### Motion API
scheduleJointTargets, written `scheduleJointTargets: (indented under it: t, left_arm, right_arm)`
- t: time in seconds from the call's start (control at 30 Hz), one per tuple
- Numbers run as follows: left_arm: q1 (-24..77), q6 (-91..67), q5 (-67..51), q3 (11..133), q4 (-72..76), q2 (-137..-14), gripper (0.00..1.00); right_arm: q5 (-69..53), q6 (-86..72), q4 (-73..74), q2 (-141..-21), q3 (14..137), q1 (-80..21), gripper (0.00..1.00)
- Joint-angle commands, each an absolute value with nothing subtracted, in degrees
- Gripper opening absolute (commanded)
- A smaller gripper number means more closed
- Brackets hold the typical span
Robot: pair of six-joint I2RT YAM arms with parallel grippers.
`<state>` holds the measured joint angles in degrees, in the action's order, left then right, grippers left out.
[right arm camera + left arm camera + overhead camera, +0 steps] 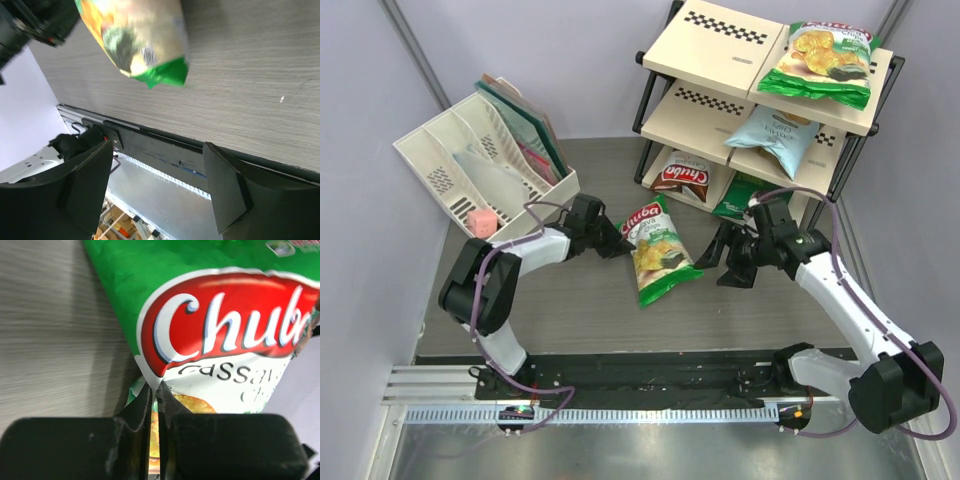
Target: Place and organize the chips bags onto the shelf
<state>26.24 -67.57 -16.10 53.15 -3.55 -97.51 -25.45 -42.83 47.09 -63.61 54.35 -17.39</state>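
A green-and-white chips bag [658, 252] with a red "Chuba" logo lies on the grey table, in front of the shelf [720, 45]. My left gripper [617, 243] is shut on the bag's upper left edge. In the left wrist view the fingertips [156, 405] pinch the bag [225, 330]. My right gripper [720, 262] is open and empty, just right of the bag. In the right wrist view [157, 185] it hovers past the bag's lower end [140, 40]. Another green bag [820, 62] lies on the top tier, a light blue one [775, 135] on the middle, a dark brown one [680, 178] on the bottom.
A dark green packet [735, 195] sits on the bottom tier, partly hidden behind the right arm. A white slotted organizer [450, 165] with folders and a pink block [482, 218] stands at the back left. A metal rail [620, 410] runs along the near edge.
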Motion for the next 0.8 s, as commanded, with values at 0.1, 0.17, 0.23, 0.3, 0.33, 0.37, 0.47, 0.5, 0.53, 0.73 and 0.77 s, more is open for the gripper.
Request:
scheduleJointTargets:
  t: [0.1, 0.17, 0.23, 0.3, 0.33, 0.37, 0.47, 0.5, 0.53, 0.73, 0.77]
  left_arm:
    - [28.7, -72.3, -16.2, 57.2, -4.0, -98.2, 0.00]
    - [28.7, -72.9, -16.5, 57.3, -5.1, -97.0, 0.00]
    - [28.7, -73.7, -17.3, 57.1, -5.6, -96.1, 0.00]
    - [28.7, -74.4, -18.2, 56.8, -5.9, -95.5, 0.00]
    - [28.8, -74.5, -18.3, 56.7, -6.1, -95.1, 0.00]
    - [28.9, -74.6, -18.5, 56.3, -6.1, -94.7, 0.00]
    - [28.9, -75.4, -19.0, 56.1, -6.1, -94.1, 0.00]
    - [29.0, -75.6, -19.6, 56.2, -5.7, -94.1, 0.00]
    - [29.1, -75.8, -19.7, 56.3, -5.6, -94.0, 0.00]
    - [29.6, -76.8, -21.0, 56.8, -5.5, -93.7, 0.00]
    - [29.7, -77.0, -20.9, 56.6, -5.5, -93.6, 0.00]
  right_arm:
    - [-20.1, -47.9, 38.4, -64.4, 48.1, -25.0, 0.81]
    - [-18.6, -48.9, 35.1, -64.9, 46.4, -25.8, 0.82]
    - [-17.7, -49.5, 32.7, -65.6, 44.9, -26.2, 0.84]
    - [-16.5, -50.4, 29.4, -66.1, 44.0, -26.5, 0.84]
    - [-16.2, -50.8, 28.4, -66.4, 43.4, -26.5, 0.85]
    - [-15.7, -51.0, 26.6, -67.0, 43.2, -26.6, 0.85]
    - [-15.3, -52.7, 21.6, -68.1, 41.8, -27.2, 0.87]
    - [-15.0, -53.7, 20.7, -68.6, 41.5, -27.4, 0.88]
    - [-14.6, -54.0, 19.9, -69.2, 41.5, -27.8, 0.88]
    - [-11.7, -57.4, 15.6, -69.7, 40.3, -28.8, 0.90]
    - [-11.4, -57.8, 15.4, -70.3, 40.3, -28.9, 0.90]
